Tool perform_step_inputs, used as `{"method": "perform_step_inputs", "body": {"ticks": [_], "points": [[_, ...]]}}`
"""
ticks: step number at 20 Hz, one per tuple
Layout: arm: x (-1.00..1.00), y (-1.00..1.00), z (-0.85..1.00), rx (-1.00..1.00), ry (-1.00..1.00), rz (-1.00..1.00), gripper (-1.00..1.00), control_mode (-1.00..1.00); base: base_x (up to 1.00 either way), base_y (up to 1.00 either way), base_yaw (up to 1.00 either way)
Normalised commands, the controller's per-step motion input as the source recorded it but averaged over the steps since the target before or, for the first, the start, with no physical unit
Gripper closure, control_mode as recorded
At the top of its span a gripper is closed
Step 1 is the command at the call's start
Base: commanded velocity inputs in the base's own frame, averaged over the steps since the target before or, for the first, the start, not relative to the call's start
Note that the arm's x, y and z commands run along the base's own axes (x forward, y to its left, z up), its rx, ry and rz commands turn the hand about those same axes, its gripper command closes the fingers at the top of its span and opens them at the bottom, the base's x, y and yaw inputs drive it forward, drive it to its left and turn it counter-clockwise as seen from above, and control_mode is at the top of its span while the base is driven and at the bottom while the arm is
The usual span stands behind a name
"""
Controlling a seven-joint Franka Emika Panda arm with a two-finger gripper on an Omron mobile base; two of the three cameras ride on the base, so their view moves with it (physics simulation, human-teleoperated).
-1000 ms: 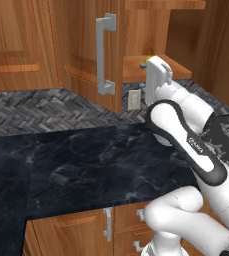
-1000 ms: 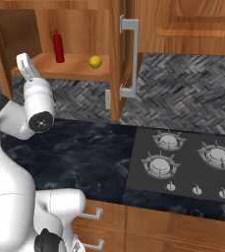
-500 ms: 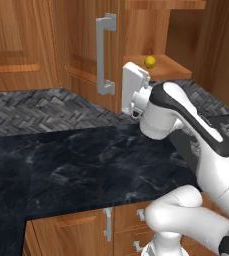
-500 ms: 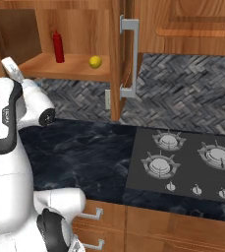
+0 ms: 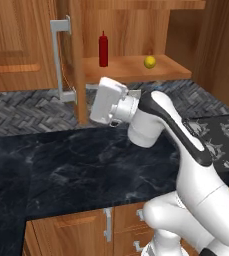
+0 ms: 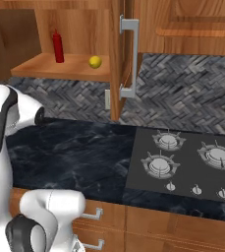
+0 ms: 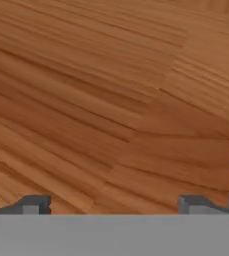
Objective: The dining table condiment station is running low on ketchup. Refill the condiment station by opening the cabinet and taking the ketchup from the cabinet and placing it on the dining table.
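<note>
Kitchen w/ warm brown wood all round: the cabinet (image 5: pixel 136 30) on the wall stands open, its door (image 6: pixel 116 54) swung out edge-on toward the cams, long silver bar handle (image 6: pixel 128 59) on it. Below runs a grey herringbone backsplash (image 6: pixel 182 93), then a black white-veined counter (image 5: pixel 76 170), w/ a gas hob (image 6: pixel 182 165) set into it on the right side. Base cabinets (image 6: pixel 148 229) w/ short handles under the counter edge. White arm (image 5: pixel 176 145) bends over the counter in left base view, wrist turned toward the open door. Gripper (image 7: pixel 113 205) in hand view: two dark fingertips (image 7: pixel 33 204) set wide apart, released, nothing between them, wood grain close in front. On the cabinet's lower shelf (image 6: pixel 60 66) the ketchup (image 5: pixel 103 49) stands upright, red bottle w/ pointed nozzle, toward the shelf's back; a small yellow lemon (image 5: pixel 149 61) sits to its right on the same shelf, apart from it. Ketchup is above and behind the hand's white housing in left base view, not touching, w/ the door edge just left of both. In right base view ketchup (image 6: pixel 58 47) sits left of the lemon (image 6: pixel 95 61), well inside the opening.
</note>
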Motion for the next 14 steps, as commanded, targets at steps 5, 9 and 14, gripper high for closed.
{"method": "perform_step_inputs", "body": {"ticks": [5,9,14], "points": [[-0.62,0.3,0.23,-0.15,-0.34,0.09,-1.0,-1.0,0.0,0.0,0.0],[-0.43,-0.29,0.07,-0.06,-0.31,0.0,-1.0,-1.0,0.0,0.0,0.0],[-0.26,-0.92,0.0,0.0,-0.31,-0.12,-1.0,-1.0,0.0,0.0,0.0]]}}
